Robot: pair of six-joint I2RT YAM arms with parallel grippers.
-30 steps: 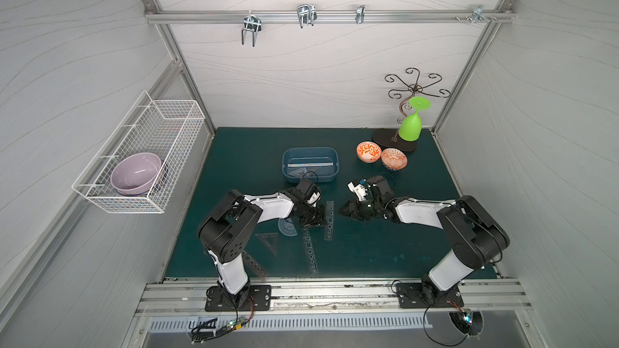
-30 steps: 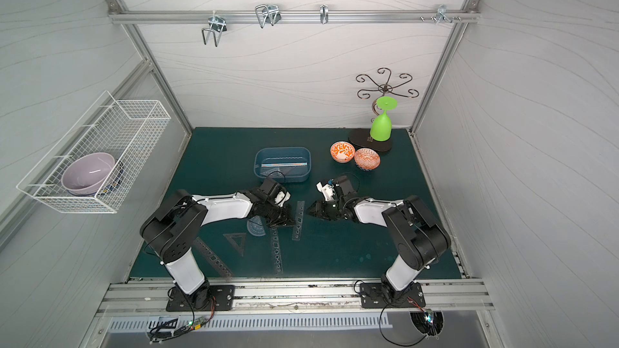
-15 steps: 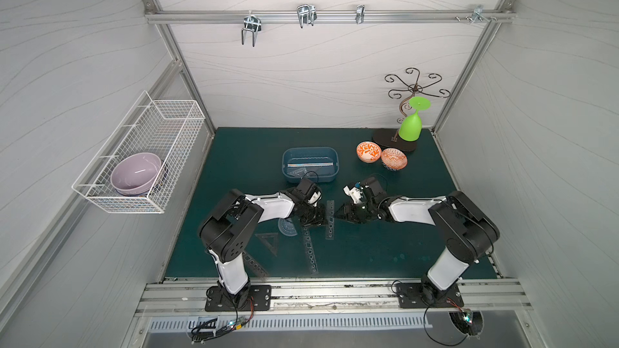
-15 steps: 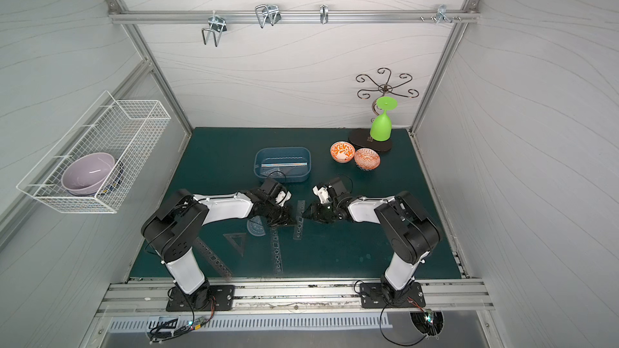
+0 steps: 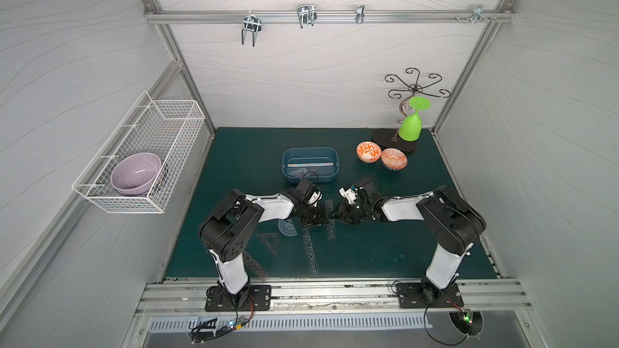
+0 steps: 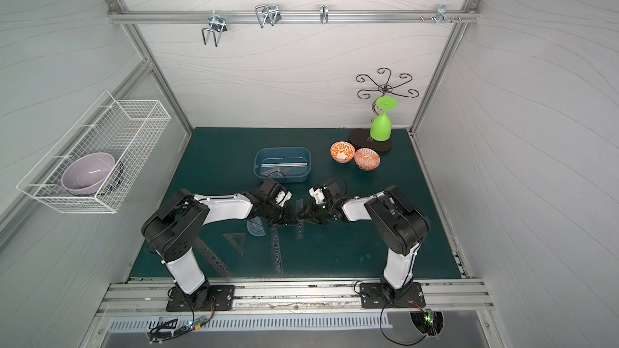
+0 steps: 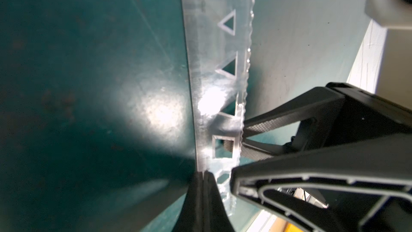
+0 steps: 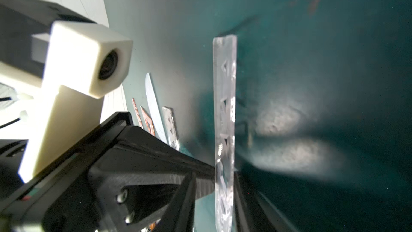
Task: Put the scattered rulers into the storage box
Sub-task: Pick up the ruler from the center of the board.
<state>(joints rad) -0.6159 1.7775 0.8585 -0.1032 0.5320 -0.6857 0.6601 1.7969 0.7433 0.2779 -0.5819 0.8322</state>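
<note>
white arm links [image 5: 274, 207], black joints [image 5: 231, 232], black base plates [image 5: 261, 296], cream wrist camera [image 8: 89, 63]

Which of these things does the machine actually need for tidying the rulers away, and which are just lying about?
Part of the job: blue box; rulers inside it; wavy-edged ruler in the left claw; protractor; set square; two long rulers.

Just lying about: two orange bowls; green glass; its stand; wire basket; purple bowl; hooks.

Stencil ruler [image 7: 219, 63] scale marks: blurry, illegible, L wrist view.
</note>
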